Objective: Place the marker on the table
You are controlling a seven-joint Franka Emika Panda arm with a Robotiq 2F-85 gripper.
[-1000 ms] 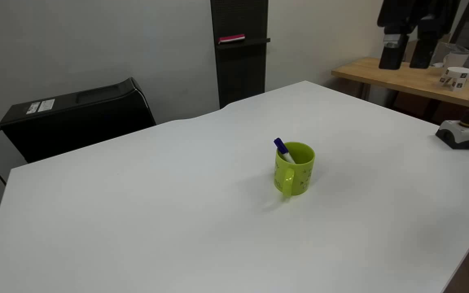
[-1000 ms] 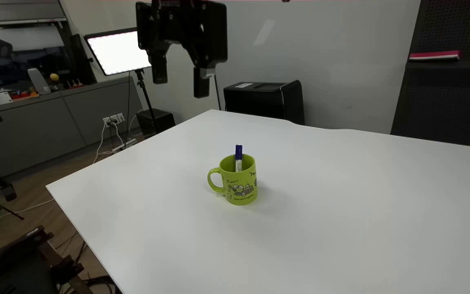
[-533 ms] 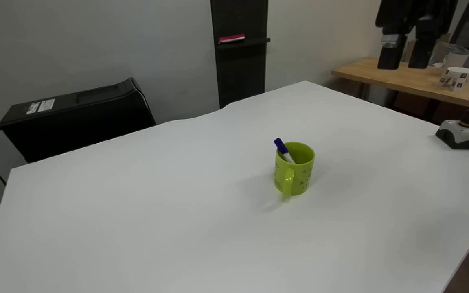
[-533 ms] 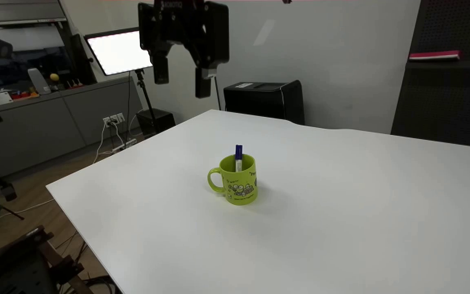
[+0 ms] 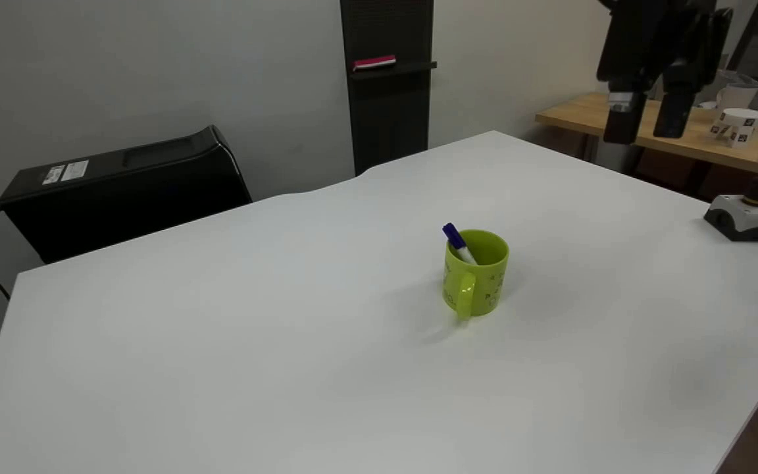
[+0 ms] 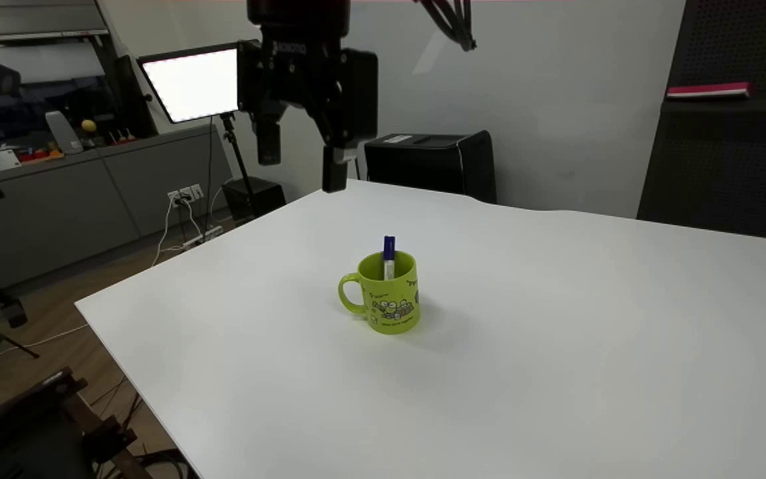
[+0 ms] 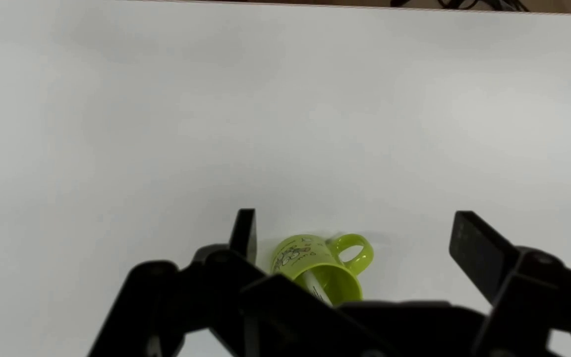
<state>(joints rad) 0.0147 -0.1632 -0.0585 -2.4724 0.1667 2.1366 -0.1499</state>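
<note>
The gripper (image 6: 301,174), spread wide and holding nothing, is coming down over the white surface (image 6: 556,332), apparently starting its approach to the blue-capped marker (image 6: 389,257) leaning inside the lime-green mug (image 6: 393,303).

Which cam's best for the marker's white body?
Wrist view: it shows the longest stretch of the marker's white body, dark lettering included, inside the mug, before the gripper blocks the rest. Both exterior views show only a short white piece below the blue cap.
</note>
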